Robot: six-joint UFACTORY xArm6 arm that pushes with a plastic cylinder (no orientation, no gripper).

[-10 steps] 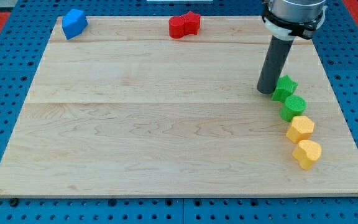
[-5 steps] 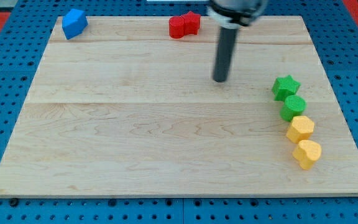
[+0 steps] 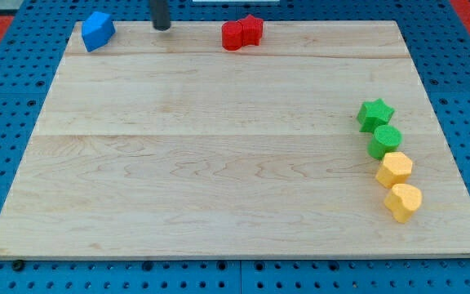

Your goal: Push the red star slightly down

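The red star (image 3: pixel 253 28) lies at the board's top edge, right of middle, touching a red cylinder (image 3: pixel 233 36) on its left. My tip (image 3: pixel 162 27) stands at the board's top edge, well to the left of the red pair and right of the blue block (image 3: pixel 97 30). It touches no block. Only the rod's lower end shows at the view's top.
A green star (image 3: pixel 374 114), a green cylinder (image 3: pixel 385 141), a yellow hexagon (image 3: pixel 394 170) and a yellow heart (image 3: pixel 404 202) form a line down the board's right side. The wooden board (image 3: pixel 219 163) lies on a blue pegboard.
My tip has moved from beside the green star up and left across the board to its top edge, passing the red pair. No block has moved.
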